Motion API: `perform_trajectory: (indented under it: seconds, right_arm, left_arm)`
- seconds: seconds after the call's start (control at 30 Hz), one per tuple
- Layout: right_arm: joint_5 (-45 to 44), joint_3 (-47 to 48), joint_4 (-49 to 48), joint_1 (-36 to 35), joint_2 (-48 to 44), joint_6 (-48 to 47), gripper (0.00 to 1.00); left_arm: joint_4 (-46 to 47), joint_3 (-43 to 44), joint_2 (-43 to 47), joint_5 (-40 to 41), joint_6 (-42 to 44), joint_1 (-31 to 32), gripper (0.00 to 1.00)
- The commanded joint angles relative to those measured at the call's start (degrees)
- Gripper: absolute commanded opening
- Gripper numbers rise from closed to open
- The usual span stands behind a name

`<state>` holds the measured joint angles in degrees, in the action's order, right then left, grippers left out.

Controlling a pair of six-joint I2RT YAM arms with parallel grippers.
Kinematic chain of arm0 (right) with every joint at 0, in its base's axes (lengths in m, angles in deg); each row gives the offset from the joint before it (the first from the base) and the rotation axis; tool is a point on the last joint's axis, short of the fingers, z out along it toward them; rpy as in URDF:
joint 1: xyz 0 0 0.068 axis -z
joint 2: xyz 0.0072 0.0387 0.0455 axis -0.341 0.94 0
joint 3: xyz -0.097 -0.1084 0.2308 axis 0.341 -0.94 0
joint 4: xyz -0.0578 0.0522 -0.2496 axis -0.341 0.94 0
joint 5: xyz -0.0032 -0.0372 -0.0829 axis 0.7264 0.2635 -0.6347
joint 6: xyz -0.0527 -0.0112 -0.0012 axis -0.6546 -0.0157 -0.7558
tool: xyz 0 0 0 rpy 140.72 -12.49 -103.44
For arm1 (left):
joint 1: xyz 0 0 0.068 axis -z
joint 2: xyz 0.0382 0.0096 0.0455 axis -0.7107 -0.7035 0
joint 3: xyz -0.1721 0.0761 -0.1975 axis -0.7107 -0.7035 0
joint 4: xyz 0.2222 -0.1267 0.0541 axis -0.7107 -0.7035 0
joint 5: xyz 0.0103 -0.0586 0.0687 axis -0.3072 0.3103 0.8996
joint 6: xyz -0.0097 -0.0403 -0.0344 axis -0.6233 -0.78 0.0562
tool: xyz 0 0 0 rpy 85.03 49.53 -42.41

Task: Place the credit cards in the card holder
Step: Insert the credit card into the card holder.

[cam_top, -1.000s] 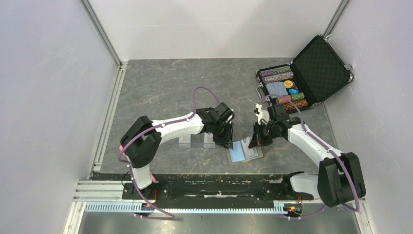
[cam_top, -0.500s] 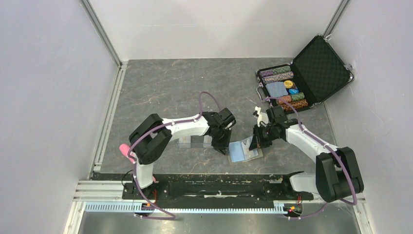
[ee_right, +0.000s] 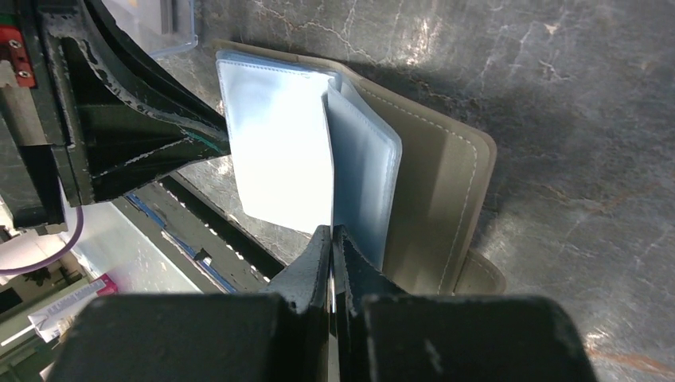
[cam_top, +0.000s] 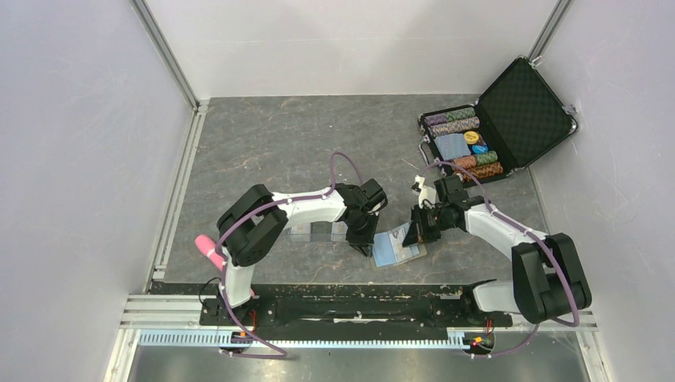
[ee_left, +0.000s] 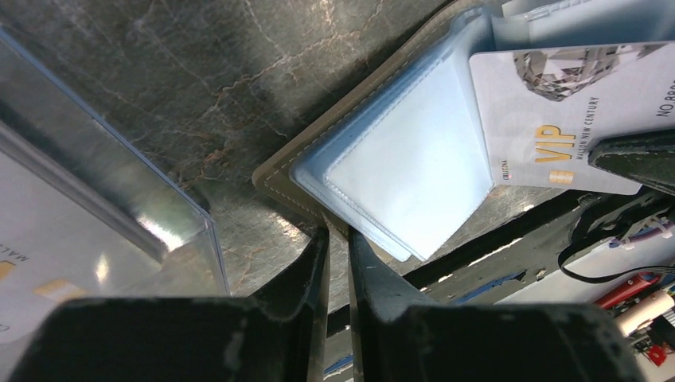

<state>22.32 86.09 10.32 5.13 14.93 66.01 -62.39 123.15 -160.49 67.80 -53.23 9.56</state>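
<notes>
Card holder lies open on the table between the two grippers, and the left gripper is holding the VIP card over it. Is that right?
No: the right gripper holds the credit card, as the left wrist view shows; the left gripper pinches the edge of the card holder.

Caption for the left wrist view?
Left gripper pinching edge of card holder; VIP credit card held at its blue pockets, clear case at left.
</notes>
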Motion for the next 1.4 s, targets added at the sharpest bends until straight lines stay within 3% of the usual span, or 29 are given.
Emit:
perform_trajectory:
  seconds: [0.0, 0.53, 0.97, 1.37]
  right_arm:
    - [1.9, -0.3, -3.3, 0.0, 1.9, -1.0, 0.0]
    - [4.8, -1.0, -5.6, 0.0, 6.5, -2.7, 0.0]
    - [0.8, 0.6, -5.3, 1.1, 7.2, -3.2, 0.0]
    - [5.4, -7.2, -12.5, 1.1, 4.6, 3.1, 0.0]
  left_arm:
    - [-0.7, 0.6, -2.6, 2.0, 3.0, 0.6, 0.2]
    - [-2.4, 1.7, -4.0, 2.7, 4.1, 0.8, 0.18]
    - [-2.7, 2.0, -4.3, 2.5, 4.2, 1.2, 0.17]
    - [-2.7, 2.8, -4.9, 2.0, 4.3, 1.4, 0.16]
